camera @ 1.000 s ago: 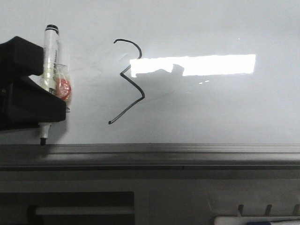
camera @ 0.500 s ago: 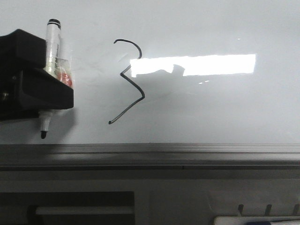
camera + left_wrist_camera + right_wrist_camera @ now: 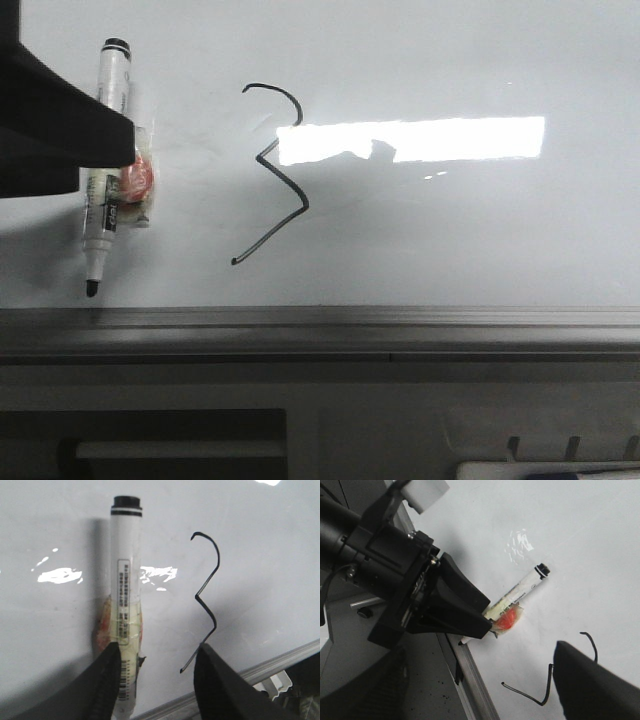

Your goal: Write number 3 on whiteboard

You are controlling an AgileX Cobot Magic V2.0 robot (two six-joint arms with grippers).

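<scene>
Glossy pale whiteboard (image 3: 480, 60) fills the front view, with a bright rectangular glare (image 3: 440, 138) across it and a grey edge rail (image 3: 400, 322) below. Just beside the glare's near end stands the 3 (image 3: 275, 175), a thin black angular figure with hooked top, zigzag middle and long slanted tail; its middle touches the glare's edge.

On the far side of the 3 from the glare, well apart from it, lies the marker (image 3: 105, 160), nib toward the rail, with a clear taped wrap holding something red (image 3: 135, 180) against its barrel. The left gripper (image 3: 155, 680) has its two dark fingers spread wide; the marker sits beside one finger (image 3: 107, 680), but the other finger is far off near the tail of the 3, so the jaws look released and not pinching it. The right gripper (image 3: 485, 690) shows only dark finger shapes at the frame edge near the 3; whether its jaws are parted or closed I cannot tell.

Judging from the finished figure, the writing step seems done and the marker is being let go on the board. The next move likely calls for lifting the left arm straight away from the marker without nudging it or smearing the 3.

No containers are clearly visible.
</scene>
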